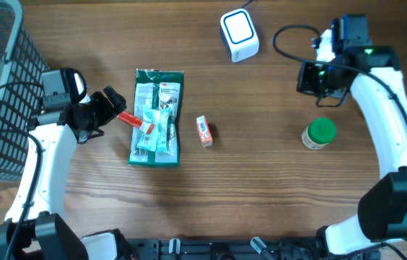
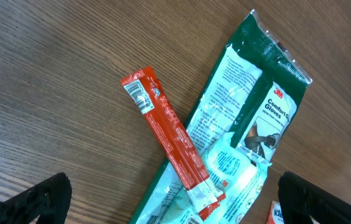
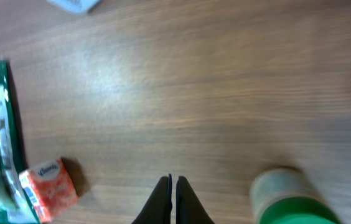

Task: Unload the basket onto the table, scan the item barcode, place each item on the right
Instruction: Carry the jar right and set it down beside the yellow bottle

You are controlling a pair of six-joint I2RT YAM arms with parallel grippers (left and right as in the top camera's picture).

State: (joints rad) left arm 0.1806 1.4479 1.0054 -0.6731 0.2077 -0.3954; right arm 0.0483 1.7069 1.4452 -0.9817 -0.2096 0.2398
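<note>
Our red sachet [image 2: 169, 140] lies across the glove packet [image 1: 157, 94], left of the worktop's [image 1: 261, 188] middle. Our left gripper [image 1: 115, 108] gapes empty beside it; our right gripper [image 3: 173, 190] is closed on nothing.

"3M Comfort Gloves" (green glove pack [image 2: 244, 112])

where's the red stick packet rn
Overhead, left side: the red stick packet lies across the green glove pack, just ahead of the left gripper.
</note>
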